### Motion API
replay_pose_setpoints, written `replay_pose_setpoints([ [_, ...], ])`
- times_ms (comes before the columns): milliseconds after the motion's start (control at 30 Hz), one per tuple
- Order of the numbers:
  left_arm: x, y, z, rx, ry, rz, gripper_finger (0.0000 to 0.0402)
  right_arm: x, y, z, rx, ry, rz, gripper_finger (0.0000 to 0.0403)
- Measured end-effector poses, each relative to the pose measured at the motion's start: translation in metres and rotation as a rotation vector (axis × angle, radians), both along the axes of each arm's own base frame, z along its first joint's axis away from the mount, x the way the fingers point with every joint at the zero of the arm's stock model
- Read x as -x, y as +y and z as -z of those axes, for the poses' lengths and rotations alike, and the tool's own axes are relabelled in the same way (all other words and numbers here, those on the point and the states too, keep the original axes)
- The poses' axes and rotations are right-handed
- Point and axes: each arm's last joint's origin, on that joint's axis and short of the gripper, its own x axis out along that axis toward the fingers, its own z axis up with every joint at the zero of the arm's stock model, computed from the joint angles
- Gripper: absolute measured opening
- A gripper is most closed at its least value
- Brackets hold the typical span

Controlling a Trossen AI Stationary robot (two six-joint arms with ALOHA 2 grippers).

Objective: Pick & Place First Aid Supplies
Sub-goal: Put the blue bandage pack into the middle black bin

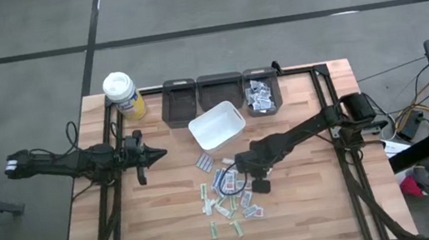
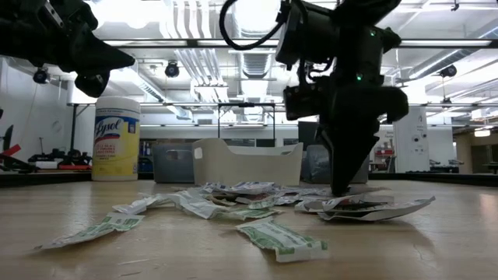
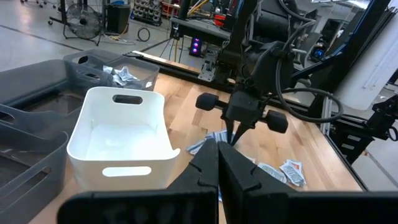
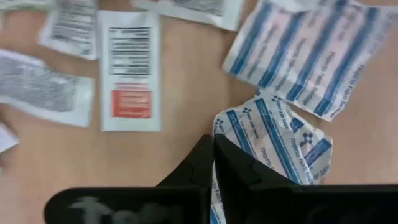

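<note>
Both jaws closed: right gripper pointing down, pinching blue-striped packet; left gripper level, empty.

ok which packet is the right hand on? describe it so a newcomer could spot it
Start at the white bin mid-table; the scattered packets lie just in front of it. The right hand is shut at that pile's right side, on a crumpled blue-striped packet. Some neighbours differ: a flat packet with a barcode and red block.
</note>
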Motion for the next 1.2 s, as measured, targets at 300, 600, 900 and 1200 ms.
replay_pose_setpoints([
  [300,0.000,0.000,0.000,0.000,0.001,0.000,0.0000,-0.005,0.002,-0.014,-0.029,0.000,-0.023,0.0009],
  [600,0.000,0.000,0.000,0.000,0.000,0.000,0.0000,-0.002,0.003,-0.019,-0.095,0.020,0.039,0.0008],
  [900,0.000,0.000,0.000,0.004,-0.005,0.000,0.0000,0.012,-0.004,-0.067,-0.076,-0.026,0.147,0.0008],
  [1200,0.000,0.000,-0.001,0.022,-0.011,-0.019,0.0000,0.028,-0.047,-0.121,0.089,-0.206,0.263,0.0008],
])
